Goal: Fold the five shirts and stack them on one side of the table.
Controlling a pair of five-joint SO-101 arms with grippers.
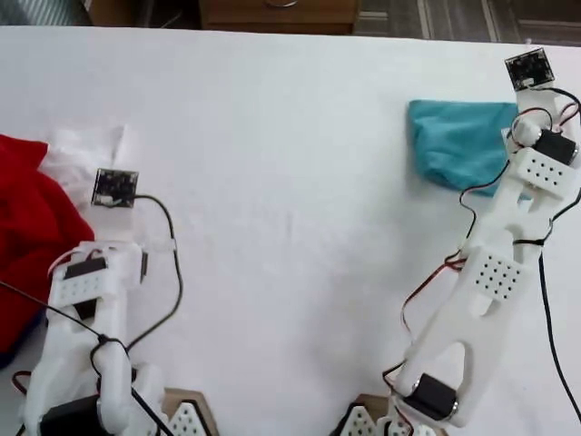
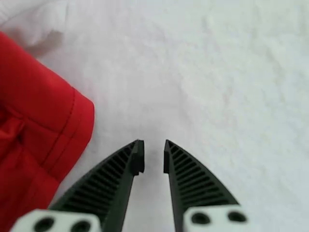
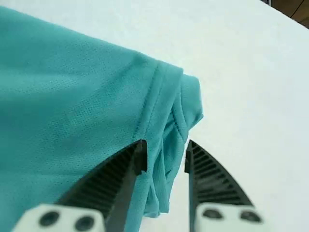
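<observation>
A folded teal shirt (image 1: pixel 458 141) lies at the right rear of the white table. My right gripper (image 3: pixel 165 157) is open, its jaws straddling the teal shirt's (image 3: pixel 72 106) hemmed corner, with a fold of fabric between them. A crumpled red shirt (image 1: pixel 27 227) lies at the table's left edge, and a white shirt (image 1: pixel 86 150) sits just behind it. My left gripper (image 2: pixel 153 157) hovers over bare table beside the red shirt (image 2: pixel 34 130), narrowly open and holding nothing. The white shirt (image 2: pixel 36 24) lies farther off.
The left arm (image 1: pixel 86 291) stands at the front left and the right arm (image 1: pixel 508 245) at the front right. A wide stretch of white table (image 1: pixel 290 209) lies between them. A dark blue scrap (image 1: pixel 7 352) peeks out under the red shirt. Wooden furniture (image 1: pixel 277 14) stands beyond the far edge.
</observation>
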